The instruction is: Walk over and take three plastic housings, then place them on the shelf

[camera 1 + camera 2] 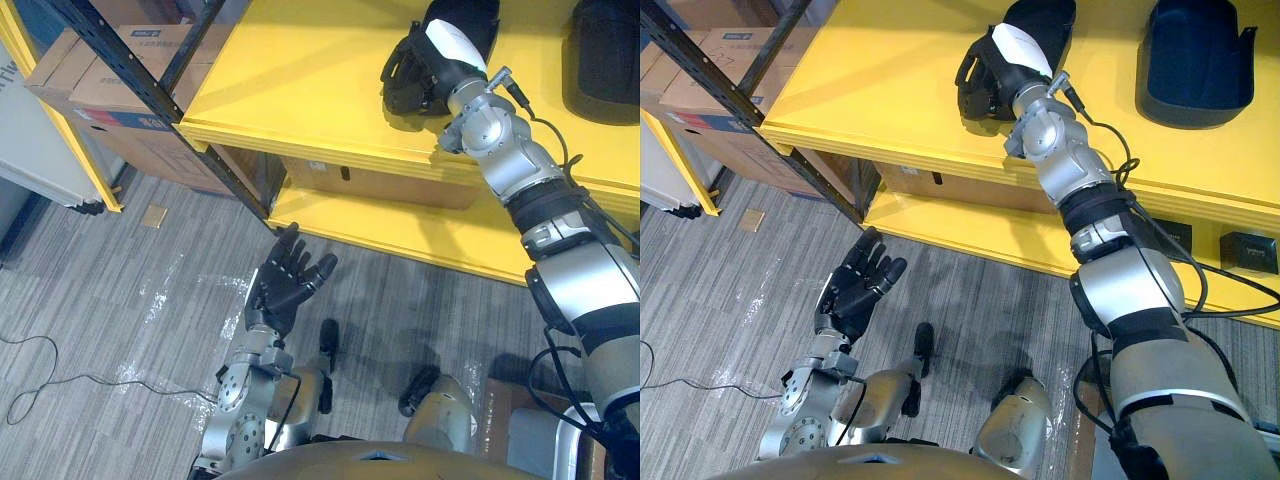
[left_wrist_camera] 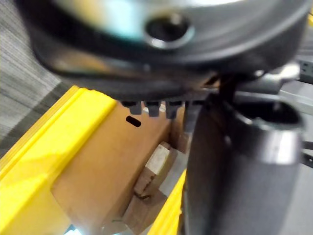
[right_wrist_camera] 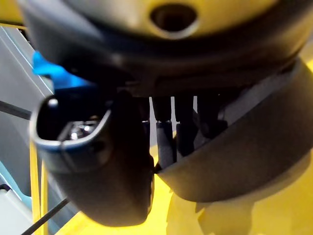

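Curls fingers of right hand round near end of dark moulded plastic housing, black thumb laid against its side. Hides fingertip contact behind housing in right wrist view. Rests dark moulded plastic housing on upper yellow shelf board, toward rear, with right arm reaching up and across front edge.

Holds fingers of left hand straight and slightly spread, with nothing in them. Carries left hand low, fingers pointing toward shelf, above grey wood-pattern floor, in front of and below upper board, well apart from right hand.

On same board, to right of gripped housing and apart from it: second dark blue plastic housing, lying free of both hands.

Below upper board: lower yellow shelf board, with brown cardboard box standing on it just under front edge of upper board.

At left end of shelf: black steel upright, with stacked brown cardboard cartons behind it.
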`<state>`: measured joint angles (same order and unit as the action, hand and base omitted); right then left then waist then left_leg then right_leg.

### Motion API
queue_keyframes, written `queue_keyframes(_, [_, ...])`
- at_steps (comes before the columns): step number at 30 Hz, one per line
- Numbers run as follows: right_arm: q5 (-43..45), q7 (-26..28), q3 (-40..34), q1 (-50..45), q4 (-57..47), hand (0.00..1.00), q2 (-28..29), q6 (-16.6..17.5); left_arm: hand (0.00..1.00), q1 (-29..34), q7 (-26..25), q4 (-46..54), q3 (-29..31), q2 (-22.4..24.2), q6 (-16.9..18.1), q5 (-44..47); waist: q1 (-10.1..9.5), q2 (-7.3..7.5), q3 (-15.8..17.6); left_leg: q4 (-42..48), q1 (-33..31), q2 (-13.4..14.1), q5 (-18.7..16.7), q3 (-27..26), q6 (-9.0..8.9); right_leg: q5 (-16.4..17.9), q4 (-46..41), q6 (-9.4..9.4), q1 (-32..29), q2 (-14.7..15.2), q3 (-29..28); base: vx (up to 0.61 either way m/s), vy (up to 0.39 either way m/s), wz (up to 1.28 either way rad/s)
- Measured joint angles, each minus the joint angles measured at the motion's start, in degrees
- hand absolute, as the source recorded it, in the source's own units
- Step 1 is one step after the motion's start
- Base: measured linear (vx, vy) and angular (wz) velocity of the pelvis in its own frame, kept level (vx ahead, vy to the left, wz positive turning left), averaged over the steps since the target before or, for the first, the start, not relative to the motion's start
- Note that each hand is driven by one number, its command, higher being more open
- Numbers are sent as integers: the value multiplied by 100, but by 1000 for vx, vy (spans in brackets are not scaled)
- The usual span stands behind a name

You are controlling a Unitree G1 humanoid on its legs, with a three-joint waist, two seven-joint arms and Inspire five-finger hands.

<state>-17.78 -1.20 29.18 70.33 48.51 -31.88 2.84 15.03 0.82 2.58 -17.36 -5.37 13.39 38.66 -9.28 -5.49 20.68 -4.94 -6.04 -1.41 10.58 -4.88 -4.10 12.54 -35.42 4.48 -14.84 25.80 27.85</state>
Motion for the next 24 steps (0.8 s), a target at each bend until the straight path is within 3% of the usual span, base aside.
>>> queue_keyframes(5, [-232,-6,324,248,76,0,-234,291,100,-107,1,0,6,-1,1,1,-17,-133,130,-16,-18,-1,3,14,-9,7,-15,-8,-6,11,29,-27,-57,2])
queue_keyframes(13, [-225,-6,621,370,86,0,-352,433,100,-116,5,0,-2,0,2,1,-22,-137,132,-6,-35,4,6,18,-8,42,-54,-27,-27,19,40,6,-62,1])
queue_keyframes(14, [-225,-5,635,379,86,100,-376,446,100,-122,7,0,-2,0,2,2,-26,-137,132,-6,-36,4,6,18,-8,43,-54,-28,-27,19,40,7,-70,0])
queue_keyframes(24, [-439,-6,719,483,138,100,-401,478,100,-113,67,0,-6,-1,6,2,-19,-144,134,-2,24,9,6,13,-8,43,-41,-28,43,13,49,-2,-42,0])
